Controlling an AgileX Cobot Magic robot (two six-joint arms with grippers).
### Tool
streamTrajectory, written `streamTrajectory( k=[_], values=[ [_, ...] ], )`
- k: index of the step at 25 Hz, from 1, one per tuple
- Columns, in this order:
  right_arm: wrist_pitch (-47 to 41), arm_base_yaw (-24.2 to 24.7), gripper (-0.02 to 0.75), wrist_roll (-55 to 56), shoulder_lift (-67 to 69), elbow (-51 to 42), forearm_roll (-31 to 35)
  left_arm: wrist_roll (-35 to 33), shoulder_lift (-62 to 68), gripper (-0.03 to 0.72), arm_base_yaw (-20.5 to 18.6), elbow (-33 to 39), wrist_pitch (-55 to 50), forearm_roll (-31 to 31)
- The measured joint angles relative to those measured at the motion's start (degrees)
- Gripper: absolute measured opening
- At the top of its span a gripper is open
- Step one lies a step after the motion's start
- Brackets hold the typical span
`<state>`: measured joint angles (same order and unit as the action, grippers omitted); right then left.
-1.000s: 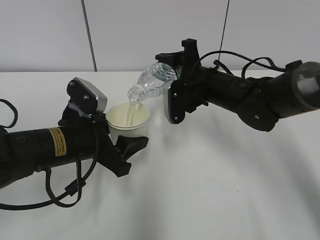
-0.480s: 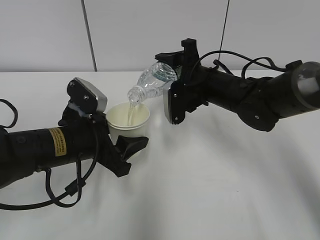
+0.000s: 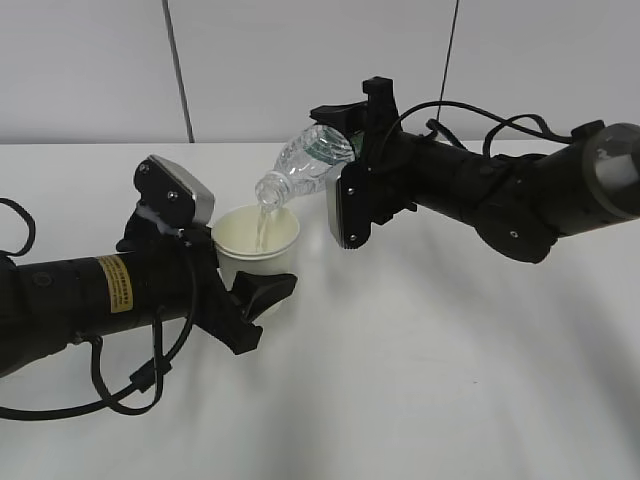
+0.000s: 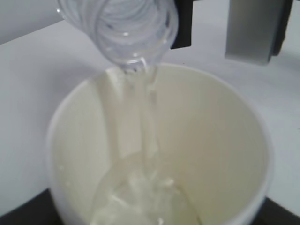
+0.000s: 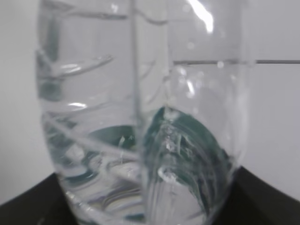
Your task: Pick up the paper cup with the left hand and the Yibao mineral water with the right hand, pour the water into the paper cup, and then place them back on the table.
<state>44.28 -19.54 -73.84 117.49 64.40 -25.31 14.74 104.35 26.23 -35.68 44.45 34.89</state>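
Observation:
The white paper cup (image 3: 256, 243) is held upright above the table by my left gripper (image 3: 240, 285), shut on it. My right gripper (image 3: 350, 135) is shut on the clear Yibao bottle (image 3: 305, 160) and holds it tilted neck-down to the left. Its mouth is over the cup's rim, and a stream of water falls into the cup. In the left wrist view the cup (image 4: 225, 140) fills the frame with water pooling in its bottom, and the bottle (image 4: 122, 28) is above its far rim. In the right wrist view the bottle (image 5: 140, 117) fills the frame.
The white table (image 3: 450, 380) spreads under both arms. A pale wall with a dark vertical seam (image 3: 177, 70) stands behind it. Loose black cables (image 3: 120, 385) hang under the left arm.
Water keeps streaming from the bottle into the cup. Neither arm has visibly moved.

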Motion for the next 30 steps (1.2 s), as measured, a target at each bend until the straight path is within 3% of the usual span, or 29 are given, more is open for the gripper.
streamTrajectory(
  k=[30],
  values=[
    [0.6,0.0,0.465,-0.8,0.0,0.0,0.1,0.0,0.0,0.430,0.0,0.0,-0.2,0.1]
  ],
)
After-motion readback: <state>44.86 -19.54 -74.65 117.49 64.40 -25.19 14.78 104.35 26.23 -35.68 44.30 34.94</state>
